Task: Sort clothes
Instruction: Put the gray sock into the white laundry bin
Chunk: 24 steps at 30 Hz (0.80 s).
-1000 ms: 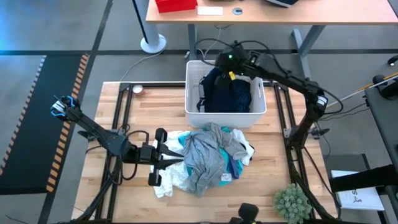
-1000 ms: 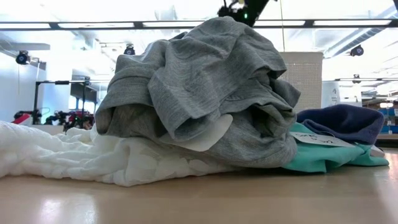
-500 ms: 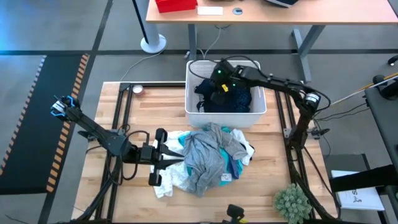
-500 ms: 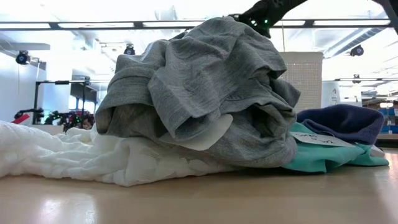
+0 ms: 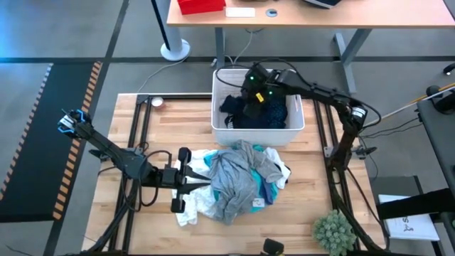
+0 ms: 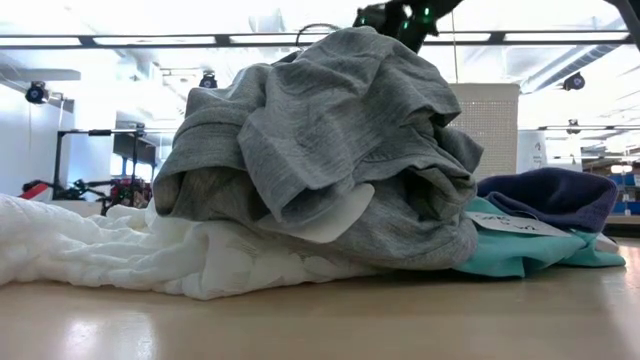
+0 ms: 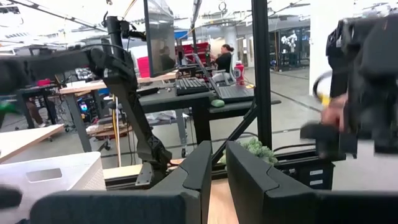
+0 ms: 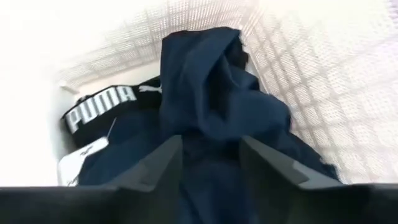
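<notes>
A white bin (image 5: 222,129) stands at the table's far edge and holds dark navy clothes (image 5: 266,110). My right gripper (image 8: 211,168) is open just above a navy garment (image 8: 205,93), which lies in the bin beside a black waistband with white letters (image 8: 99,111). Near the table's middle lies a pile: a grey garment (image 5: 234,181) on top, white lacy cloth (image 6: 100,250) and turquoise cloth (image 6: 520,258) under it. My left gripper (image 5: 202,183) is at the pile's left edge, level and pointing right. Its fingers (image 7: 202,171) are almost together, with nothing between them.
A small green plant (image 5: 334,231) stands at the table's near right corner. Black frame rails (image 5: 142,142) run along the table's left and right sides. A wooden desk (image 5: 313,16) stands beyond the far edge. Bare wood (image 5: 178,121) shows left of the bin.
My right gripper has gone from above the bin's far rim down toward the near edge into the bin, then back up a little. The navy garment, bunched high under it before, now lies lower in the bin.
</notes>
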Tool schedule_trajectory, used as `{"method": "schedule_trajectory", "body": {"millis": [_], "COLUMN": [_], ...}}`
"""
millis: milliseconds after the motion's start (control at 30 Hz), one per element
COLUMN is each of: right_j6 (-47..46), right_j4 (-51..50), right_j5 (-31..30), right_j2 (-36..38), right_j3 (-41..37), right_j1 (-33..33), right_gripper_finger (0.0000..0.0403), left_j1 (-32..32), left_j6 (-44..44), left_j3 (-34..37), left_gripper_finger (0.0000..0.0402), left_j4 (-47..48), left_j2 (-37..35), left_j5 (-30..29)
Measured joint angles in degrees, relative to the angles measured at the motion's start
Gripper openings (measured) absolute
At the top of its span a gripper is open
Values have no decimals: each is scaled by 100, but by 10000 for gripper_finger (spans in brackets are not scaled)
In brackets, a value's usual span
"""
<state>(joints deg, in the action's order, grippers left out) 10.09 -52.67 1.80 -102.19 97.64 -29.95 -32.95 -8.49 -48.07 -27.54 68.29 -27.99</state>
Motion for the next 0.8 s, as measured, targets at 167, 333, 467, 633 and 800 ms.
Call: {"method": "schedule_trajectory", "body": {"millis": [167, 333, 467, 633, 800], "right_j6": [-56, -49, -43, -18, -441], "right_j4": [-777, -1333, -1724, -2282, -2447], "right_j5": [-30, -42, -144, -1103, -1448], "right_j2": [265, 590, 969, 1484, 1977], "right_j3": [701, 1427, 1788, 1622, 1049], "right_j1": [105, 278, 509, 1089, 1645], "right_gripper_finger": [214, 240, 231, 167, 59], "left_j1": [7, 7, 7, 7, 7], "left_j6": [0, 42, 42, 43, 33], "left_j3": [0, 0, 2, 2, 2], "left_gripper_finger": [36, 36, 36, 36, 36], "left_j4": [69, 162, 189, 206, 196], "left_j2": [-2, -2, -2, -2, -2], "left_j5": [-6, -9, -11, -11, -11]}}
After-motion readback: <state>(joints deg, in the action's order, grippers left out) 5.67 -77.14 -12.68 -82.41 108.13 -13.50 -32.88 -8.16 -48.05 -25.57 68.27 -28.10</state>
